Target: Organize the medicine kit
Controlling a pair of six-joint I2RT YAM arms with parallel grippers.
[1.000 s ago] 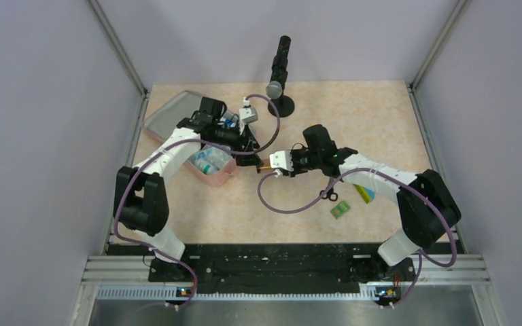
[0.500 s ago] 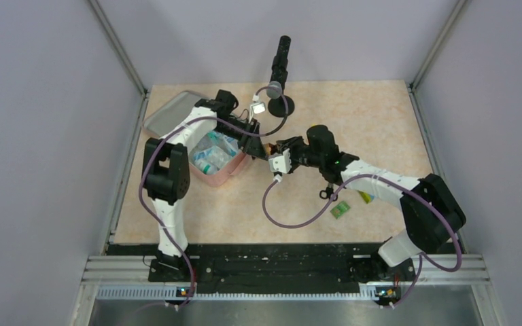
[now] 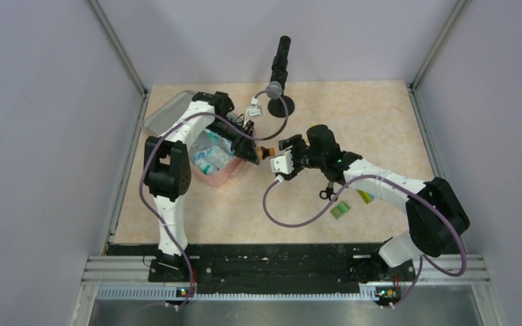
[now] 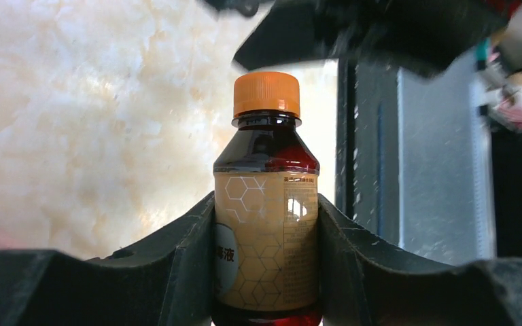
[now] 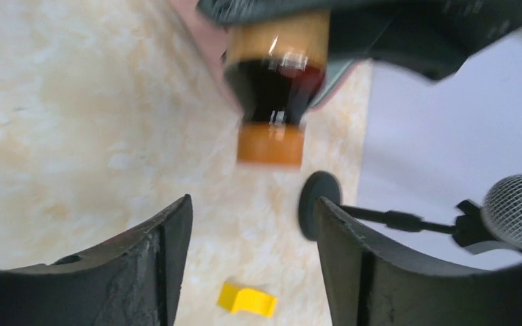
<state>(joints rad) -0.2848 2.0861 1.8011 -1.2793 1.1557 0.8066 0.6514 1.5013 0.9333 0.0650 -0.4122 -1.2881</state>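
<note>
The pink medicine kit (image 3: 221,178) lies open at the table's left, with packets inside and its grey lid (image 3: 166,112) flipped back. My left gripper (image 3: 256,153) is just right of the kit, shut on an amber syrup bottle (image 4: 266,231) with an orange cap (image 4: 266,94). The bottle sits between the left fingers (image 4: 177,251). My right gripper (image 3: 276,157) faces the bottle's cap end, open and empty. In the right wrist view the gripper (image 5: 253,202) is a short way from the cap (image 5: 270,145).
A microphone (image 3: 275,88) on a black stand with a round base (image 3: 284,105) is behind the grippers. A small green packet (image 3: 340,210) and a yellow-green packet (image 3: 365,195) lie at the right. A small yellow piece (image 5: 247,299) lies under the right gripper.
The left arm has swung its elbow up and back over the kit. The bottle has been let go by the right gripper, which now stands open off the cap.
</note>
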